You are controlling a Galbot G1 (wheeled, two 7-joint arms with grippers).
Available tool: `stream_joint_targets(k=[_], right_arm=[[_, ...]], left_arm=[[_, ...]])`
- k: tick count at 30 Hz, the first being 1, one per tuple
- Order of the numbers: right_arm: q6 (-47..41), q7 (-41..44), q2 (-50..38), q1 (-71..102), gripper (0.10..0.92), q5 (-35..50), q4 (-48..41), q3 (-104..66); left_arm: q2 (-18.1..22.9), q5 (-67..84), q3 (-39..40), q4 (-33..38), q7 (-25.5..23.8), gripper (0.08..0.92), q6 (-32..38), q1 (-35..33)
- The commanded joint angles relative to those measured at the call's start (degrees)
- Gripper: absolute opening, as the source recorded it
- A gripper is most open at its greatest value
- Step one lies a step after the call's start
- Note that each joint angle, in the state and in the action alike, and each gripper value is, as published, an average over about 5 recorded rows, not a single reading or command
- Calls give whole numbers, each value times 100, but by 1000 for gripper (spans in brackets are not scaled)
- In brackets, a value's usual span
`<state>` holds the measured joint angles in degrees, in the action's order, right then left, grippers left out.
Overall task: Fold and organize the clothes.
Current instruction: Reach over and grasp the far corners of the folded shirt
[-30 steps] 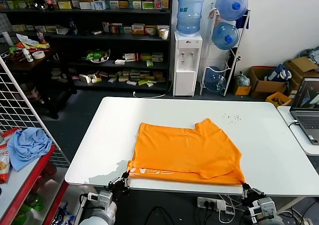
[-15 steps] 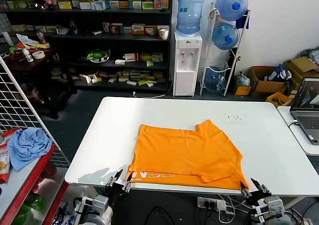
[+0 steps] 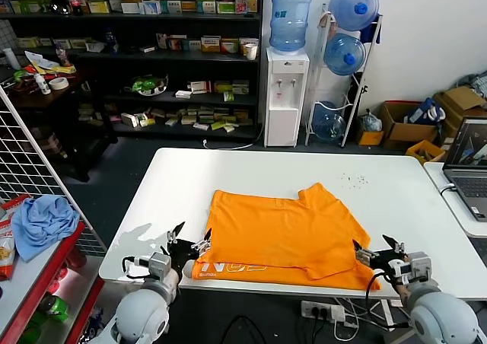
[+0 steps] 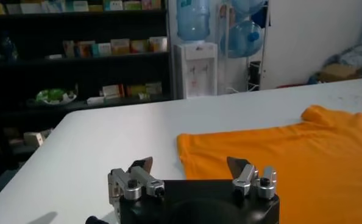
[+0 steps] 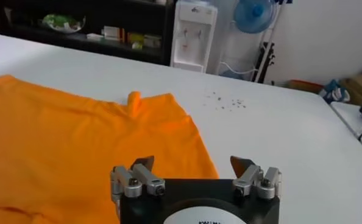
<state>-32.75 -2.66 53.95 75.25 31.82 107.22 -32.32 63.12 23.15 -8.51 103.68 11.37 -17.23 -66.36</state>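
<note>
The orange T-shirt (image 3: 285,234) lies folded on the white table (image 3: 403,199), pale lettering showing along its near left edge. My left gripper (image 3: 190,243) is open at the shirt's near left corner, holding nothing. My right gripper (image 3: 374,248) is open at the shirt's near right corner, holding nothing. In the left wrist view the shirt (image 4: 278,158) lies just beyond the open left gripper (image 4: 191,165). In the right wrist view the shirt (image 5: 77,146) lies just beyond the open right gripper (image 5: 193,163).
A light blue cloth (image 3: 42,221) lies on a red cart at the left, in front of a wire grid. A laptop (image 3: 468,161) sits on a side table at the right. Shelves and a water dispenser (image 3: 288,85) stand behind the table.
Both grippers let go of the shirt's near corners, opened, and rose from below the table edge to table level. The shirt's near edge now lies flat on the table.
</note>
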Motion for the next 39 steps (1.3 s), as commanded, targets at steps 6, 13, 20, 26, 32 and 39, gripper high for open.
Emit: stream_joint_targets(k=[6, 13, 20, 26, 32, 39], right_arm=[[-469, 855, 101, -2611, 823, 34, -2172, 918], [-357, 1025, 492, -3446, 823, -380, -3110, 1246], [-212, 1215, 797, -3819, 823, -814, -3769, 1289], [-184, 1315, 876, -3892, 823, -1035, -4056, 1280], [-139, 1470, 987, -3968, 823, -1236, -4352, 1332], [-104, 1564, 1098, -3950, 811, -1488, -4545, 1435]], left_arm=[[516, 678, 729, -2229, -32, 823, -369, 2410], [1013, 522, 868, -3344, -170, 823, -402, 3148], [1361, 334, 866, -4117, -314, 823, -382, 3601], [1557, 309, 971, -4534, -410, 823, -436, 3826], [1686, 206, 1006, -4913, -530, 823, -456, 3973], [1666, 173, 976, -5081, -590, 823, -466, 3916]])
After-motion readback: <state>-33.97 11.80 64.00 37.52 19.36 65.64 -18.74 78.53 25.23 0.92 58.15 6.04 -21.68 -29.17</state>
